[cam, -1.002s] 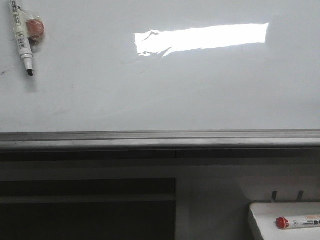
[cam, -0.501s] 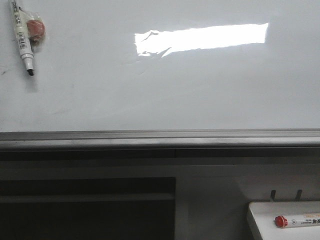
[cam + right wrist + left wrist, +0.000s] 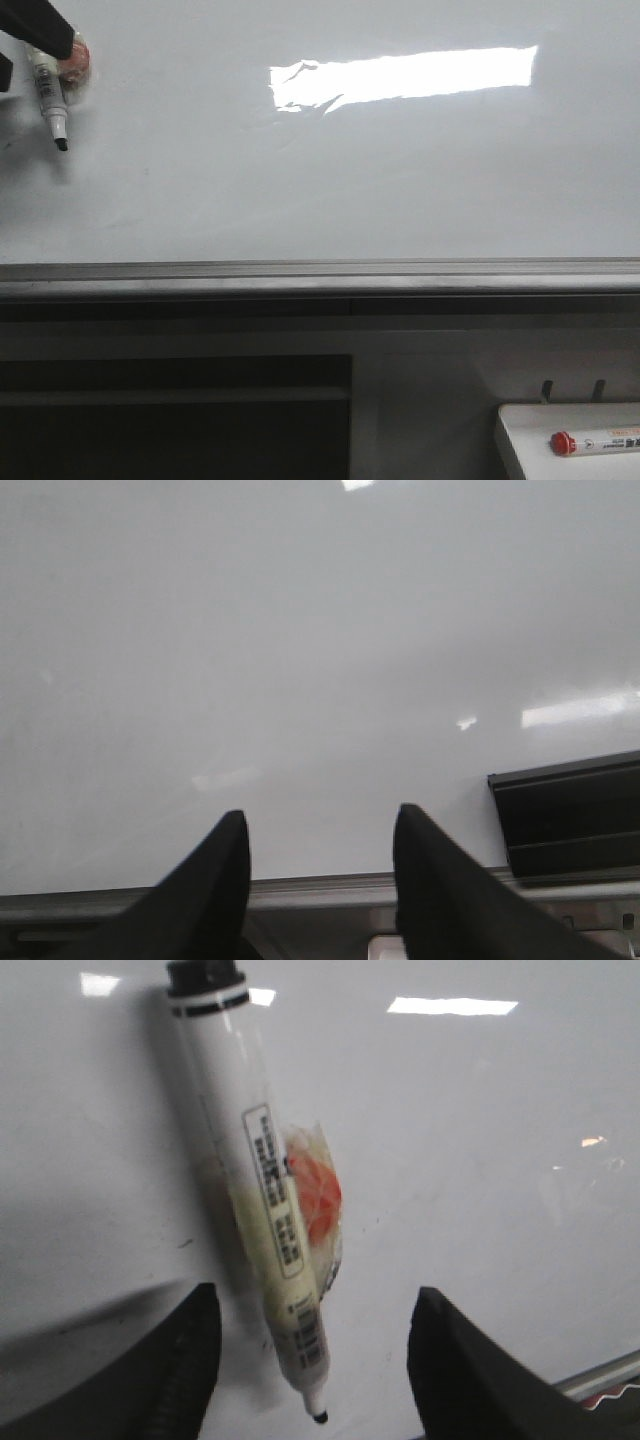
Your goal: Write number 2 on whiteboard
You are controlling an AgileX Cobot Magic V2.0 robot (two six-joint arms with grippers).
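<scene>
The whiteboard [image 3: 350,170] fills the upper front view, glossy, with a bright glare patch and a grey rail [image 3: 320,275] along its lower edge. No drawn number 2 shows on it. A white marker [image 3: 50,95] with a dark tip hangs on the board at the far upper left, beside a small orange lump [image 3: 74,58]. My left gripper [image 3: 38,28] is at the marker's upper end. In the left wrist view it [image 3: 315,1295] is open, one finger on each side of the marker [image 3: 250,1150], not touching. My right gripper [image 3: 318,820] is open and empty over the rail.
A small white tray [image 3: 530,440] with a red-capped marker [image 3: 595,441] sits at the lower right, below the rail. A dark cabinet front [image 3: 170,420] lies under the board at the left. A black panel [image 3: 565,815] shows in the right wrist view.
My left gripper has come into the front view at the top left corner, over the hanging marker's upper end. The marker has stayed in place on the board.
</scene>
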